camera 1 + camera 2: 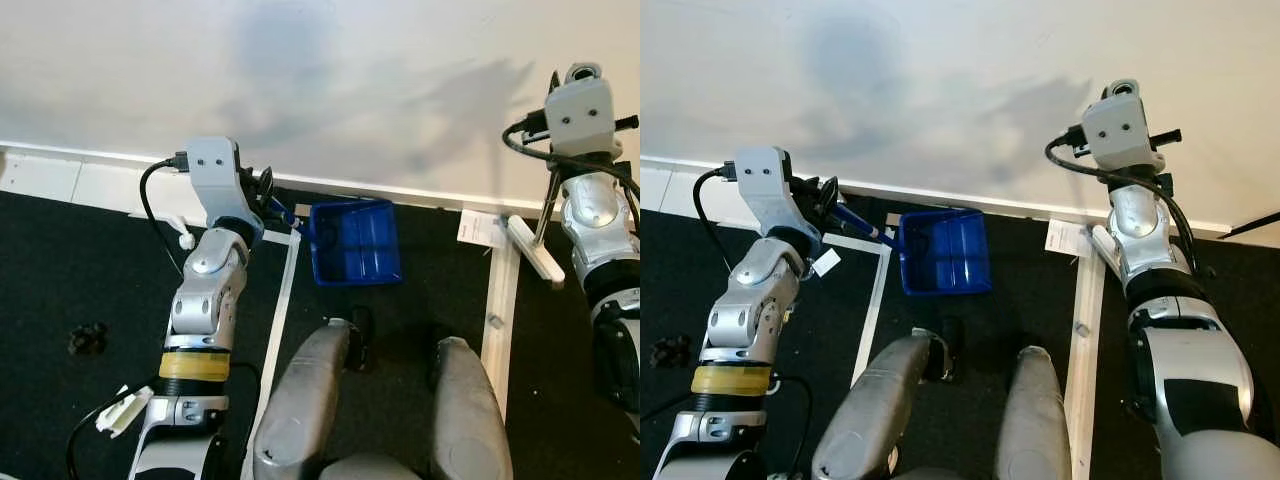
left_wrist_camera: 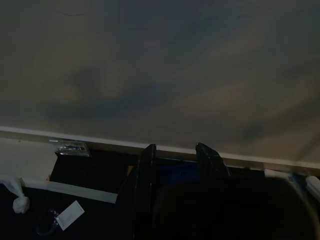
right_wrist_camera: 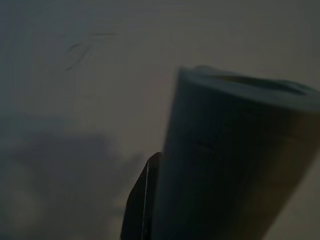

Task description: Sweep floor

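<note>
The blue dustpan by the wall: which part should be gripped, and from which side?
Grip the blue dustpan by its thin handle, which sticks out toward the robot's left. The tray is wide and lies flat on the dark floor, poor for two fingers. The left gripper is at that handle already, so coming from the left looks best.
</note>
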`<state>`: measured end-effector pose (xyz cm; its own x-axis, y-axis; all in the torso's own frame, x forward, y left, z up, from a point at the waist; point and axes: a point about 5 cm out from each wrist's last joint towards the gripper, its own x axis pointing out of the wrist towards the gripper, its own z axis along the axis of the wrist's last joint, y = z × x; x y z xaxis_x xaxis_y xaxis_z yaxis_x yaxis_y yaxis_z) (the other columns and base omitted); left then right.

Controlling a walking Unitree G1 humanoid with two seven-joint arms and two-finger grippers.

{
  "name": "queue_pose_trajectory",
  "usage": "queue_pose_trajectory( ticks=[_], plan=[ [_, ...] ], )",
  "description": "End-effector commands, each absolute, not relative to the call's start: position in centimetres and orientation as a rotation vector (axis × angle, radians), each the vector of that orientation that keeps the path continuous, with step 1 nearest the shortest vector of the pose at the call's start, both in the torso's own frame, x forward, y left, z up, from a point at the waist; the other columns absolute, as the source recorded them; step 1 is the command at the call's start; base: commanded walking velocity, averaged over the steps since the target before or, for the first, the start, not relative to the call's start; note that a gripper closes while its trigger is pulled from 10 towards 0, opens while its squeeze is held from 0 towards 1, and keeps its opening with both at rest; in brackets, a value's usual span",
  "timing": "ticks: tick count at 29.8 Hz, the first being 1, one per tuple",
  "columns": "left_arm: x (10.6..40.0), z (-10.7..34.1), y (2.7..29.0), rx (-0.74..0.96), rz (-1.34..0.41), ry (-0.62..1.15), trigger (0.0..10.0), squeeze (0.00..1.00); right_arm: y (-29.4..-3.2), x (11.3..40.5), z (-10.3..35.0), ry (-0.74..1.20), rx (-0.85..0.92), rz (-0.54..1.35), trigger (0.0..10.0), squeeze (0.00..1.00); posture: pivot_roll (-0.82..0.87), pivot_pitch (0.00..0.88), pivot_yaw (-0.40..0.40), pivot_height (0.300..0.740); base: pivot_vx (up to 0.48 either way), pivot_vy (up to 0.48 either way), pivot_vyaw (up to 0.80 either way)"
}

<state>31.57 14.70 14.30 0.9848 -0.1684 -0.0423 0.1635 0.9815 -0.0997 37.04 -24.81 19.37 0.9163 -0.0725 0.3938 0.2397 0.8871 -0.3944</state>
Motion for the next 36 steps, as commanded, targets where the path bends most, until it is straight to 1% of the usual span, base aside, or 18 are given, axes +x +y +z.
queue_pose_trajectory(
  ticks=[1, 3, 6, 12, 17, 23, 27, 30, 31, 36],
  plan=[
    [30.8, 12.4, 14.4, -0.128, -0.187, 0.143, 10.0, 0.00, -25.0, 37.1, 18.8, -0.351, -0.352, -0.177, 10.0, 0.00, 0.16, 0.435, 0.180, 0.740, 0.000, 0.000, 0.00],
    [30.9, 12.6, 14.3, -0.131, -0.192, 0.142, 10.0, 0.00, -25.1, 37.3, 19.0, -0.346, -0.240, -0.194, 10.0, 0.00, 0.17, 0.429, 0.183, 0.740, 0.000, 0.000, 0.00],
    [31.0, 12.8, 14.1, -0.137, -0.200, 0.142, 10.0, 0.00, -25.2, 37.4, 19.0, -0.339, -0.155, -0.203, 10.0, 0.00, 0.17, 0.427, 0.184, 0.740, 0.000, 0.000, 0.00],
    [31.5, 14.0, 13.1, -0.174, -0.237, 0.141, 10.0, 0.00, -24.3, 37.6, 18.7, -0.328, -0.186, -0.172, 10.0, 0.00, 0.17, 0.421, 0.188, 0.740, 0.000, 0.000, 0.00],
    [31.9, 15.6, 12.7, -0.203, -0.254, 0.127, 10.0, 0.00, -24.6, 37.5, 18.6, -0.327, -0.183, -0.161, 10.0, 0.00, 0.17, 0.410, 0.191, 0.740, 0.000, 0.000, 0.00],
    [32.1, 16.0, 13.6, -0.178, -0.214, 0.118, 10.0, 0.00, -25.0, 37.4, 18.8, -0.333, -0.182, -0.157, 10.0, 0.00, 0.15, 0.397, 0.186, 0.740, 0.000, 0.000, 0.00],
    [32.2, 16.7, 14.7, -0.175, -0.182, 0.091, 10.0, 0.00, -25.3, 37.4, 18.9, -0.331, -0.191, -0.161, 10.0, 0.00, 0.14, 0.383, 0.175, 0.740, 0.000, 0.000, 0.00],
    [32.2, 17.0, 14.8, -0.175, -0.182, 0.084, 10.0, 0.00, -25.3, 37.3, 18.9, -0.329, -0.192, -0.161, 10.0, 0.00, 0.14, 0.383, 0.175, 0.740, 0.000, 0.000, 0.00],
    [32.0, 17.8, 14.9, -0.157, -0.195, 0.061, 10.0, 0.00, -25.3, 37.3, 18.7, -0.323, -0.194, -0.159, 10.0, 0.00, 0.13, 0.369, 0.167, 0.740, 0.000, 0.000, 0.00],
    [31.8, 18.2, 14.9, -0.121, -0.207, 0.048, 10.0, 0.00, -25.4, 37.3, 18.6, -0.315, -0.195, -0.157, 10.0, 0.00, 0.13, 0.356, 0.161, 0.740, 0.000, 0.000, 0.00]
  ],
)
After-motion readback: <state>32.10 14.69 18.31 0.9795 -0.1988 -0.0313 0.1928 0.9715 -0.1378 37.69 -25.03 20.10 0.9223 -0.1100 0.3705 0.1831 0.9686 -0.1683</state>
